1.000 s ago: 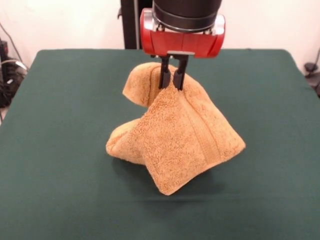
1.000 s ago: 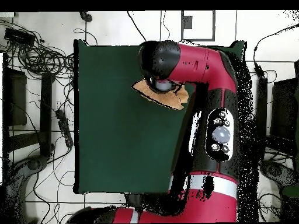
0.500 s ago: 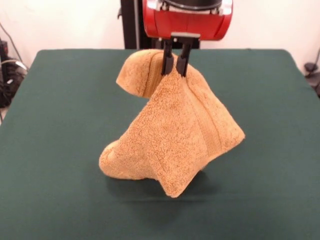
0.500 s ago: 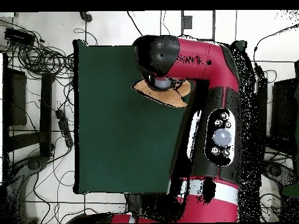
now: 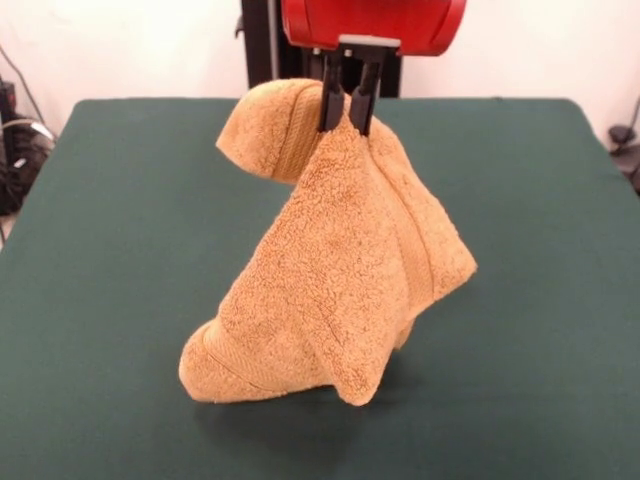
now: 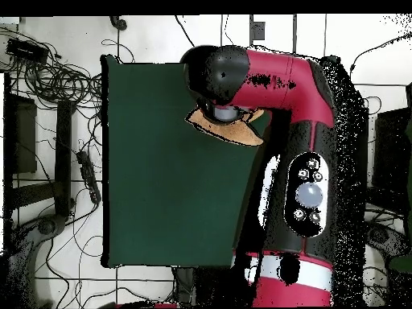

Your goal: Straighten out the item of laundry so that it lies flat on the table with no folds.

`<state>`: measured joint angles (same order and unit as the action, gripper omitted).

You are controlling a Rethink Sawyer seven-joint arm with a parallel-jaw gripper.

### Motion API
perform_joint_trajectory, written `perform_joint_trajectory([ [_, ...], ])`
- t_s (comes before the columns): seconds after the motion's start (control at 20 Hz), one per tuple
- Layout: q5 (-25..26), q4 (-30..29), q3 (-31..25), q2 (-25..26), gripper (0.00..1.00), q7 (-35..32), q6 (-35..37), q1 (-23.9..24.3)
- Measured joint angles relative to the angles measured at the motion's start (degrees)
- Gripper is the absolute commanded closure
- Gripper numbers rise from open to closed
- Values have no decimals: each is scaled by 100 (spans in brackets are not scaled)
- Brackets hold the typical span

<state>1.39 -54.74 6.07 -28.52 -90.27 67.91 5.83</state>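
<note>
The red arm [image 6: 294,145] reaches up from the picture's bottom in the overhead view, then bends across at its black elbow. In the front view the gripper [image 5: 345,112] hangs straight down from the red wrist [image 5: 372,24], its 2 black fingers [image 5: 328,95] pinched close together on cloth.

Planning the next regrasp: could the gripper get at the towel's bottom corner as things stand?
Probably not right now. The gripper is shut on the towel, holding it up; the bottom corner hangs far below, over the table. It would have to let go first.
</note>
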Motion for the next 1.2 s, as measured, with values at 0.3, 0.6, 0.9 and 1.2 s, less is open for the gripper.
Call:
perform_joint_trajectory([
  [0.3,-2,-37,0,44,100,0,-202,4],
  [0.6,-40,-281,0,34,100,0,-754,24],
  [0.9,-149,-785,37,-27,100,-5,-1337,2],
  [1.2,-229,-1396,222,-125,100,-143,-1695,-192],
])
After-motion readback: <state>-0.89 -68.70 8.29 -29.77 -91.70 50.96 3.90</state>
